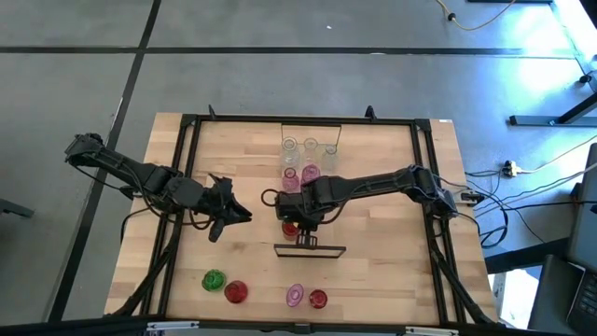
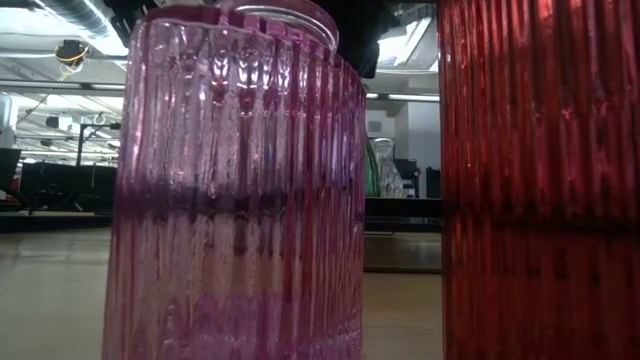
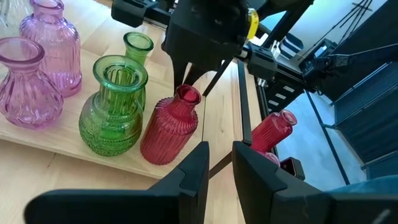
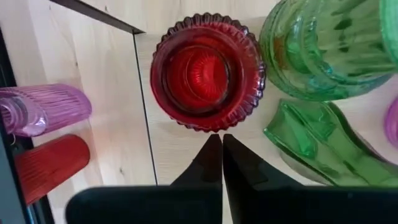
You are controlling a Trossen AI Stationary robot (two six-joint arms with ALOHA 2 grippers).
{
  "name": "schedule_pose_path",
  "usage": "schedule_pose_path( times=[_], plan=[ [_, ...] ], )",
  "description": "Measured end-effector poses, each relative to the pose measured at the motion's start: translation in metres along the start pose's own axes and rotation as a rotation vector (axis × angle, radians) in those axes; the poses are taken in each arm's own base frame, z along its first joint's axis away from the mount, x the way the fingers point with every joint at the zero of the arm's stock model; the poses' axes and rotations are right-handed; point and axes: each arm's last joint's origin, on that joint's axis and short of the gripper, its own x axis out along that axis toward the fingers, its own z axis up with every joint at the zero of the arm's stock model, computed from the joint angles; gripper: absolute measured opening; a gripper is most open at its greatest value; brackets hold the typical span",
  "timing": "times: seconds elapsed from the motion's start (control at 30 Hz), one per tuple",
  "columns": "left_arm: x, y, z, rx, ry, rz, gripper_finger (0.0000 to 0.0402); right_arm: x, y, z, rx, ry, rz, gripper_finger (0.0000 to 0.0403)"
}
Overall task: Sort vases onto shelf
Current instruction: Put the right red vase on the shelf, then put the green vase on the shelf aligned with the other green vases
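The shelf (image 1: 324,235) is a pale plank running from the table's far side toward its near side, in the middle. On it stand clear vases (image 1: 311,146) and pink vases (image 1: 300,175). In the left wrist view I also see two green vases (image 3: 115,106) and a red vase (image 3: 169,127) on it. My right gripper (image 1: 300,227) hovers over this red vase (image 4: 208,71), shut, with its tips beside the vase's rim. My left gripper (image 3: 222,167) (image 1: 231,213) is open and empty, left of the shelf. Several more vases (image 1: 214,279) stand near the table's near edge. My right gripper points down from above with its shut fingertips (image 4: 211,146) close beside the red vase's ribbed shoulder (image 4: 211,124), near the shelf's near end. Whether they touch the vase I cannot tell. The vase stands upright on the shelf.
Near the table's near edge stand a green vase, a red vase (image 1: 236,292), a pink vase (image 1: 295,296) and another red vase (image 1: 318,299). The last two fill the low view (image 2: 235,190) (image 2: 540,180). A black frame (image 1: 187,168) borders the tabletop. Bare wood lies left and right of the shelf.
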Motion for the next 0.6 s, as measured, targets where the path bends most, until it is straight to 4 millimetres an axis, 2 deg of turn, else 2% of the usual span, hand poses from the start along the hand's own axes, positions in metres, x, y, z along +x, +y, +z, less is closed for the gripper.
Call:
schedule_pose_path(
  times=[0.3,0.6],
  plan=[
    [0.0000,0.0000,0.0000,0.001,0.000,0.000,0.0064,0.0006,0.0003,0.0034,-0.003,-0.036,-0.009,0.0000],
    [0.0000,0.0001,-0.0001,0.005,0.001,0.001,0.0064,0.0006,-0.0006,-0.0009,0.009,0.011,-0.012,0.0000]
  ],
)
